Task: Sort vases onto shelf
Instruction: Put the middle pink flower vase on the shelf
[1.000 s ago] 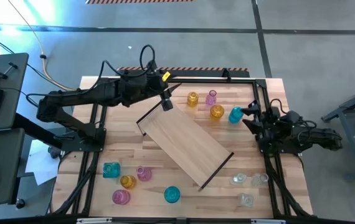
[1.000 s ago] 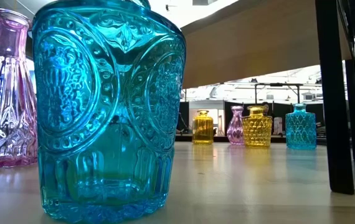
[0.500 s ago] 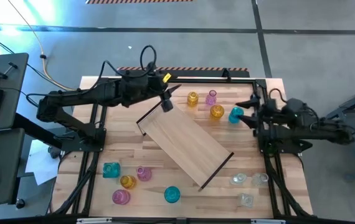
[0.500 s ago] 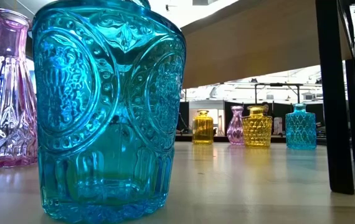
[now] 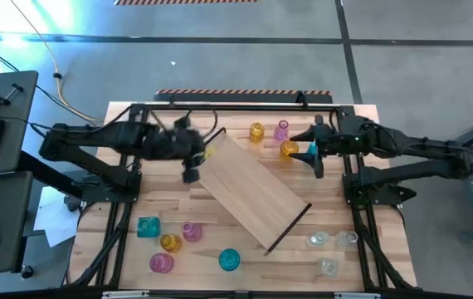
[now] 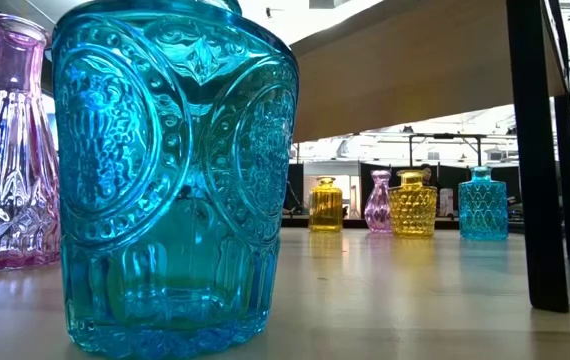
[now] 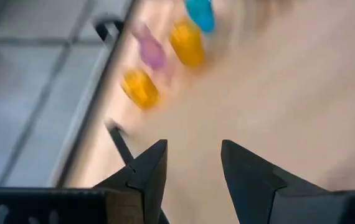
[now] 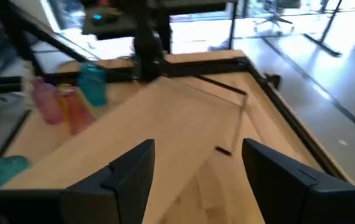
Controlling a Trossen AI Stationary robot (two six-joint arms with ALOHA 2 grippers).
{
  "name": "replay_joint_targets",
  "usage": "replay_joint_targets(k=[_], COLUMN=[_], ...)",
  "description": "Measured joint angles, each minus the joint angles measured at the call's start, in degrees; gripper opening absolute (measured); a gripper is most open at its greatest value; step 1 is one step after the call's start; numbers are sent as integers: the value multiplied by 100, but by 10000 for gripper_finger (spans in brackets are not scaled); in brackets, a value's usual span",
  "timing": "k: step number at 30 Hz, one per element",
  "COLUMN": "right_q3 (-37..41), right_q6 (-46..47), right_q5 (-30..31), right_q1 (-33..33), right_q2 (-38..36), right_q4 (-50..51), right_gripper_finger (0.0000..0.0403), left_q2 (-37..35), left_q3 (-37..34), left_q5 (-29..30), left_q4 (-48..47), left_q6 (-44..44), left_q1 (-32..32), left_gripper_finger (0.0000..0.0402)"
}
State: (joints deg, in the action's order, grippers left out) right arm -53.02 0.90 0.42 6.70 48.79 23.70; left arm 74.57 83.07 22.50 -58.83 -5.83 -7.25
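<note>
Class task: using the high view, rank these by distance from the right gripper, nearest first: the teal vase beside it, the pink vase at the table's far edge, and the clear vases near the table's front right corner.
1. Teal vase: right beside the right gripper.
2. Pink vase: far edge, farther toward the middle.
3. Clear vases: front right corner, farthest.

Dark jointed arms, black angular pincer fingers (image 8: 131, 180)

Left pincer (image 7: 193, 177) open, empty, above shelf (image 7: 277, 93); blurred vases (image 7: 187, 42) beyond.
</note>
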Motion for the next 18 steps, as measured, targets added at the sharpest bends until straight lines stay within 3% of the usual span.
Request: replay_joint_targets(k=[6,13,18], right_q3=[-36,-36,-36], right_q6=[-115,-95,-93], right_q5=[684,855,855], right_q1=[5,5,5], right_q2=[66,61,60], right_q4=[321,406,412], right_gripper_finger=[229,229,229], left_q2=[-7,14,93], left_q3=[-107,-495,-874], left_q5=[-141,-75,-9], left_q4=[-1258,-1090,-981], left_q6=[-1422,-2419,-2609], left_q1=[-1154,-2260,-2688], left_gripper_finger=[142,142,142])
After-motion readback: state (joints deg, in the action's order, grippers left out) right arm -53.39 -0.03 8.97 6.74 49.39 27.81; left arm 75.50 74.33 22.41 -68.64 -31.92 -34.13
